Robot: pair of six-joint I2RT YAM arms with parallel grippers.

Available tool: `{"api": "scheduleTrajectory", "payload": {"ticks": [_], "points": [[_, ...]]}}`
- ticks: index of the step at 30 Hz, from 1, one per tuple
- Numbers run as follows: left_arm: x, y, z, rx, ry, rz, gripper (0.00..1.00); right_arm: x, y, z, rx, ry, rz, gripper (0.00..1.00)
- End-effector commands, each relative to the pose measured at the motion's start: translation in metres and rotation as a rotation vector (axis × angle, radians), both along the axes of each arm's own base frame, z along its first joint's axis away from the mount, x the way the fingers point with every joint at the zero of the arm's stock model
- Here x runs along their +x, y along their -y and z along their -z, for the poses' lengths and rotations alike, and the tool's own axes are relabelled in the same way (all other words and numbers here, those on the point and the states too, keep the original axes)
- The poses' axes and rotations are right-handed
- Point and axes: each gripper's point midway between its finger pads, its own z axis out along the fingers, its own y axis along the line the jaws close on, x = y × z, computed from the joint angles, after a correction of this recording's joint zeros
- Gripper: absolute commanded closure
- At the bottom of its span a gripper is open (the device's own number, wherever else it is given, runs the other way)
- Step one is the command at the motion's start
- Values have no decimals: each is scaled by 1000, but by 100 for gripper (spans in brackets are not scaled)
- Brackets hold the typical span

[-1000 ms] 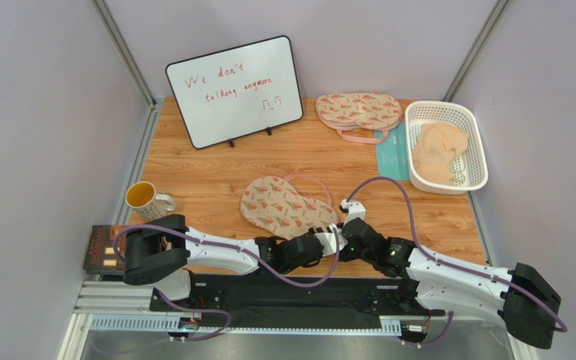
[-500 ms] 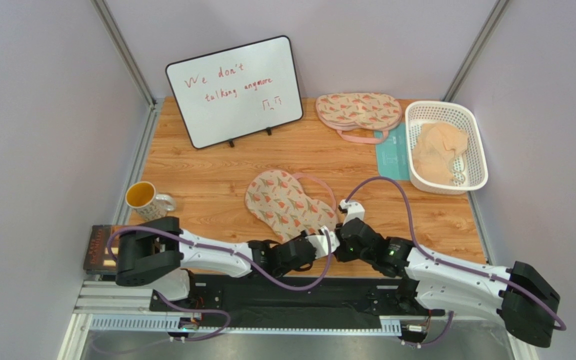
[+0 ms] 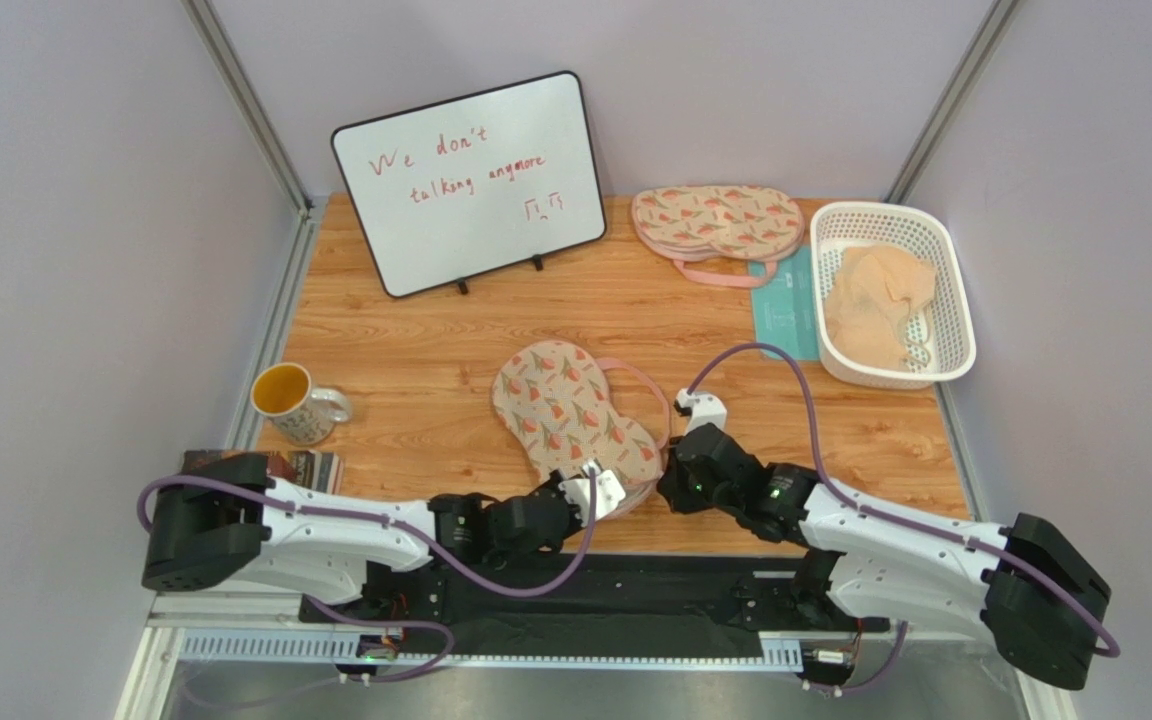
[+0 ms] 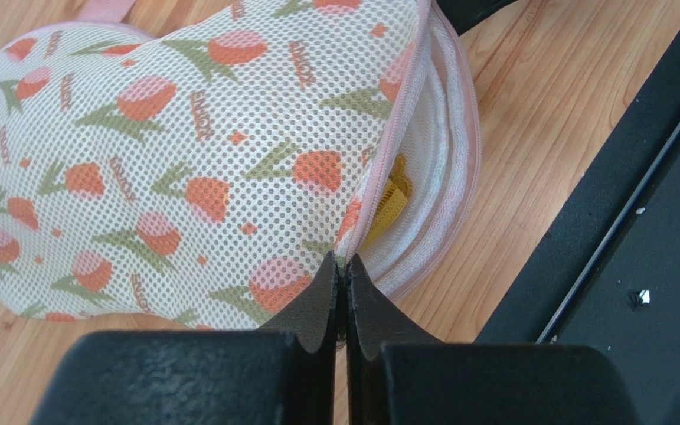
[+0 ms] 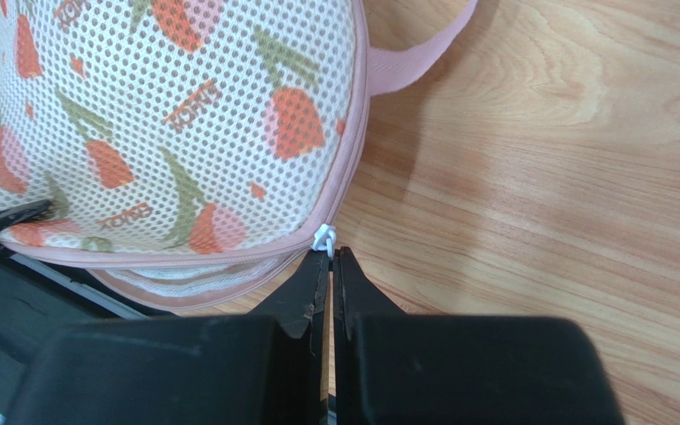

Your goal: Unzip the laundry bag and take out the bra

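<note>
While the peanut-shaped cream printed-mesh laundry bag (image 3: 564, 402) lies on the wooden table (image 3: 417, 338), the left gripper (image 4: 342, 266) pinches its pink rim, the right gripper (image 5: 330, 262) its white zipper pull (image 5: 324, 237); the mustard-brown bra (image 4: 392, 192) shows inside.

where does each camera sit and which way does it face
Top external: above and behind the bases, looking down at the table; both arms show.
Left wrist: on the left arm, facing the laundry bag's opened edge; shut left claw shows.
Right wrist: on the right arm, facing the zipper pull; shut right claw shows.
Shared: every view shows the bag.
</note>
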Motion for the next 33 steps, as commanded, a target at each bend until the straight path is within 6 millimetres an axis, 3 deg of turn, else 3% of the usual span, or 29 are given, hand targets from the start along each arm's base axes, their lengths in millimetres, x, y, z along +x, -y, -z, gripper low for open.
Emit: {"api": "scheduleTrajectory", "payload": {"ticks": [1, 8, 9, 11, 12, 14, 15, 18, 24, 29, 33], "points": [[1, -27, 5, 30, -4, -64, 100, 16, 1, -9, -22, 51, 23, 100], [-1, -37, 0, 7, -24, -88, 100, 17, -8, -10, -9, 39, -1, 100], [-3, -36, 0, 6, -31, -84, 89, 16, -9, -10, -9, 36, -6, 100], [-6, -32, -2, -4, -46, -78, 78, 14, -11, -9, -4, 27, -17, 100], [-9, -26, -8, -22, -53, -63, 66, 14, -11, -9, -3, 25, -20, 100], [-12, -18, -15, -39, -57, -49, 55, 12, -12, -8, 6, 19, -25, 100], [-15, -9, -24, -61, -57, -35, 41, 12, -13, -8, 9, 18, -27, 100], [-18, 8, -40, -88, -59, -5, 35, 11, -13, -8, 15, 17, -32, 100], [-15, 52, -64, -111, -31, 44, 33, 8, -13, -7, 22, 12, -35, 100], [-13, 82, -50, -49, -41, 51, 33, 8, -14, -8, 31, 14, -36, 100], [-12, 95, -32, -17, -58, 39, 33, 7, -12, -7, 34, 15, -33, 100]]}}
